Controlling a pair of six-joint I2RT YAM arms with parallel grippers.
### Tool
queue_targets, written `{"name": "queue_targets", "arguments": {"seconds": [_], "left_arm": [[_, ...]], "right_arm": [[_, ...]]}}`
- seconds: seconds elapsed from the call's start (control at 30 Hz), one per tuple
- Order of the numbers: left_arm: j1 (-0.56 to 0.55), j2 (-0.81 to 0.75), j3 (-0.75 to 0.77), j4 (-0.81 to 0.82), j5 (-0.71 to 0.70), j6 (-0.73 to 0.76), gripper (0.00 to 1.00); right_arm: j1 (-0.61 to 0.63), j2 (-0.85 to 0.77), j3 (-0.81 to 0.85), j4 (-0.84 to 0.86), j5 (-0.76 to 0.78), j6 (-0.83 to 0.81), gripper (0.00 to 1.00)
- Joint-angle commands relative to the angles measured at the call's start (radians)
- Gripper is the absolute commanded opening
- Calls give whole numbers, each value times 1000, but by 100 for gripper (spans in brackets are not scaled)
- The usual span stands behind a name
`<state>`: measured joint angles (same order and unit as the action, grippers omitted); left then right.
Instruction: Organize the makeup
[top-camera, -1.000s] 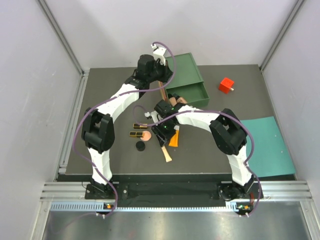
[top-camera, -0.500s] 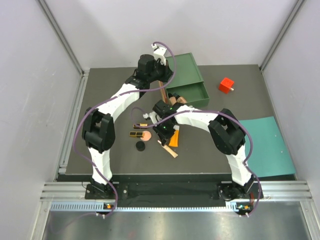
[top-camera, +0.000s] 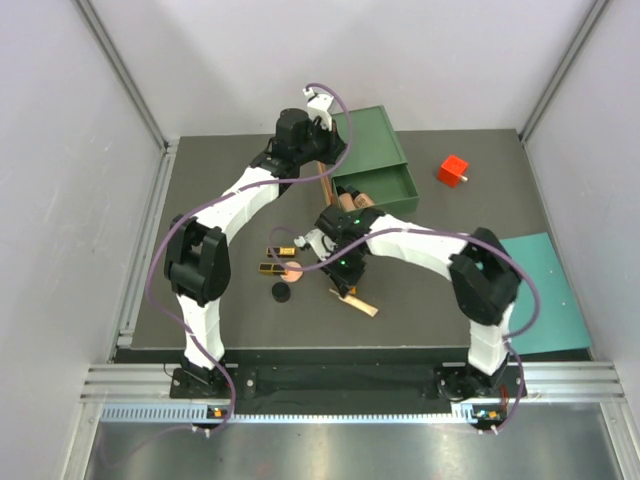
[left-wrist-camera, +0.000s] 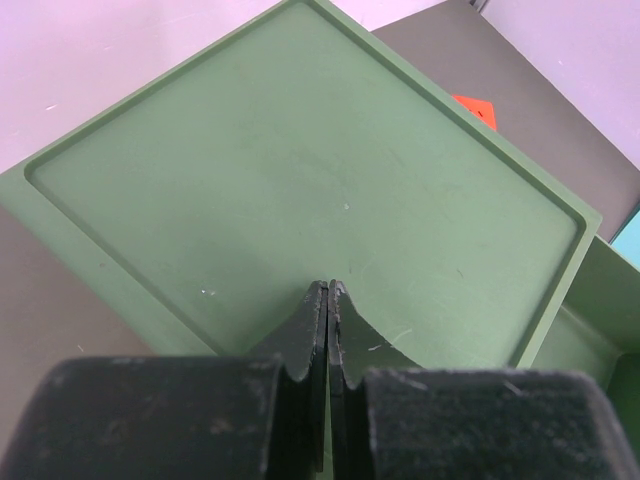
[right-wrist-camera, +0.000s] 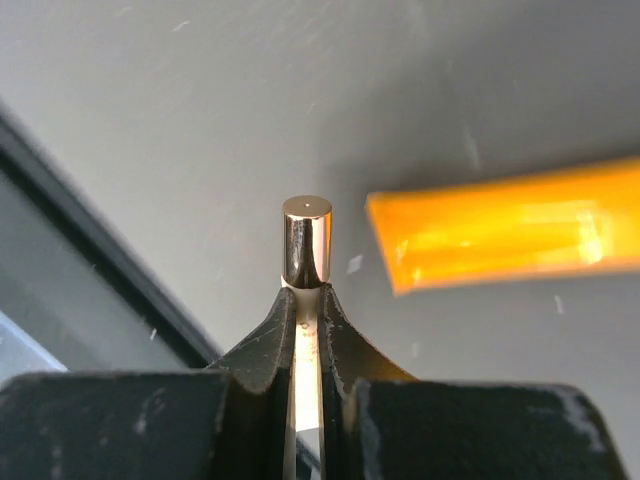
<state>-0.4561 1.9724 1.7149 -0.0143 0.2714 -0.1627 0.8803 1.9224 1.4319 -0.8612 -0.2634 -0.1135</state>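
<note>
**Right tool clamped on the slim tube; left tool shut above the drawer box**

The right tool (right-wrist-camera: 306, 295) grips the slim peach tube (right-wrist-camera: 306, 240). Both fingers press its sides, and its shiny capped end pokes out past the fingertips. From above, the tube (top-camera: 358, 304) slants over the front middle of the dark surface (top-camera: 420, 300), right of the black disc (top-camera: 281, 292). Whether it touches the surface cannot be told. In the right wrist view the yellow-orange tube (right-wrist-camera: 500, 235) lies flat on the surface just beside the held tube, apart from it.

The left tool (left-wrist-camera: 328, 285) is clenched with its fingers pressed together and nothing between them. It hangs over the flat recessed top of the green drawer box (left-wrist-camera: 300, 170) at the back of the surface.

The rest of the makeup sits left of the right tool. The two gold-black cases (top-camera: 283, 252) lie one behind the other. The round peach compact (top-camera: 295, 270) is just beside the nearer case, and the black disc is a little in front of both. The two tan bottles (top-camera: 352, 202) lie side by side in the open drawer of the box. The red cube (top-camera: 453, 170) stands apart to the right of the box. A teal mat (top-camera: 535, 295) lies at the right edge of the surface.
</note>
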Motion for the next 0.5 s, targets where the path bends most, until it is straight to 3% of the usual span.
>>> {"name": "queue_targets", "arguments": {"seconds": [0.0, 0.17, 0.3, 0.47], "left_arm": [[5, 80, -35, -227, -31, 9, 0], [5, 82, -34, -234, -28, 12, 0], [5, 82, -37, -234, -32, 17, 0], [5, 82, -35, -233, -29, 15, 0]], "right_arm": [[22, -219, 12, -19, 21, -32, 0], [22, -324, 114, -62, 55, -32, 0], [22, -364, 266, -85, 185, -49, 1], [20, -405, 340, -44, 387, -130, 3]]}}
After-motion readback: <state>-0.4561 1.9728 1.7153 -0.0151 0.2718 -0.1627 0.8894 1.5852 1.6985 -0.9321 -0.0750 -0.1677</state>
